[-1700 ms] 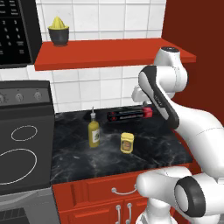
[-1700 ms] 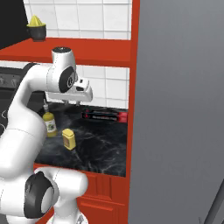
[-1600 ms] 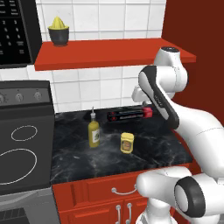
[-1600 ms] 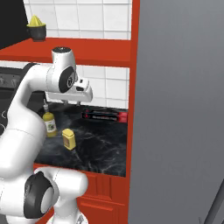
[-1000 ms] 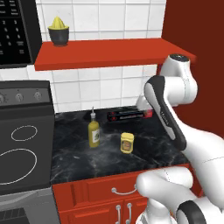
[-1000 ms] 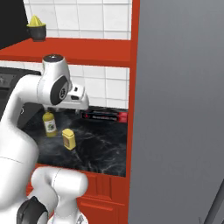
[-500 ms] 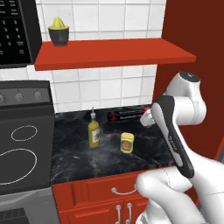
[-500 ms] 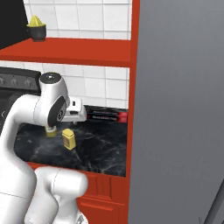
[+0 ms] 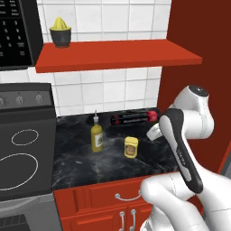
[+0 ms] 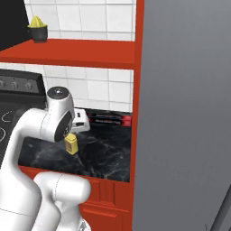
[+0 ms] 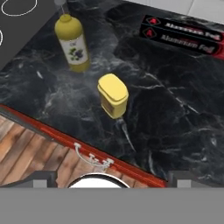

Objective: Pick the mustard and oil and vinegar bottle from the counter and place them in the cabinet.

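Note:
The mustard (image 9: 131,147) (image 10: 71,144) (image 11: 113,95) stands upright near the middle of the black marbled counter (image 9: 76,158) (image 11: 175,109). The taller oil and vinegar bottle (image 9: 96,136) (image 11: 72,41) stands to its left, a little further back. My gripper (image 9: 152,133) (image 10: 80,122) (image 11: 112,176) hovers above the counter, just right of the mustard and apart from it. It is open, with its fingertips far apart and nothing between them. Above, on the tiled wall, is the red cabinet shelf (image 9: 117,54) (image 10: 76,52).
A black and red box (image 9: 134,118) (image 10: 108,119) (image 11: 183,37) lies along the counter's back. A yellow juicer (image 9: 60,32) sits on the shelf's left end. The stovetop (image 9: 22,153) borders the counter on the left, a tall red wall (image 9: 198,67) on the right. Red drawers (image 9: 119,196) lie below.
The arm has folded down and swung right, which brought the hand from above the box to low over the counter beside the mustard. Both bottles stand where they were.

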Robot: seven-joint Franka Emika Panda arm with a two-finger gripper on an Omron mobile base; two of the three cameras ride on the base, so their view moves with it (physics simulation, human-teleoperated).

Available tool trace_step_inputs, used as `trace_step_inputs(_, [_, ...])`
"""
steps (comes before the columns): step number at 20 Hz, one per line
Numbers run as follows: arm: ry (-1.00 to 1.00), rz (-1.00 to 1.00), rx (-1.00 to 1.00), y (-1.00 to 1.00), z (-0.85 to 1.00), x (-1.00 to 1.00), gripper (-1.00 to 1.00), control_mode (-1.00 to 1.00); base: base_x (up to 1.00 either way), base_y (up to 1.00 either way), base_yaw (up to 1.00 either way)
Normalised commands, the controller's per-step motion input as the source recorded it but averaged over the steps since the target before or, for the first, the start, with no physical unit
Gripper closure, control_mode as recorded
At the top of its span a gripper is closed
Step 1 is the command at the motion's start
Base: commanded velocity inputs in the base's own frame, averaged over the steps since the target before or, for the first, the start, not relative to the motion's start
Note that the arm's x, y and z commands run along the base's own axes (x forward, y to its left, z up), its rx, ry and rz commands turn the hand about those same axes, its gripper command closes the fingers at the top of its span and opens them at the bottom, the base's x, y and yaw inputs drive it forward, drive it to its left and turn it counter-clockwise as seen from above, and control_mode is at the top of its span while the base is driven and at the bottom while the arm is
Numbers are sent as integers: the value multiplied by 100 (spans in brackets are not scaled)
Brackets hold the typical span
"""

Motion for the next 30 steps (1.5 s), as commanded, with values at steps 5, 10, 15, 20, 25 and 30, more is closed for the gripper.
trace_step_inputs(5, [0,12,-2,0,-20,1,-100,-100,0,0,0])
trace_step_inputs(10, [0,8,-4,4,-21,11,-100,-100,0,0,0])
trace_step_inputs(15, [0,0,-6,10,-20,23,-100,-100,0,0,0])
trace_step_inputs(20, [0,0,-2,9,-22,34,-100,-100,0,0,0])
trace_step_inputs(25, [0,1,0,9,-25,35,-100,-100,0,0,0])
trace_step_inputs(30, [0,2,0,10,-27,31,-100,-100,0,0,0])
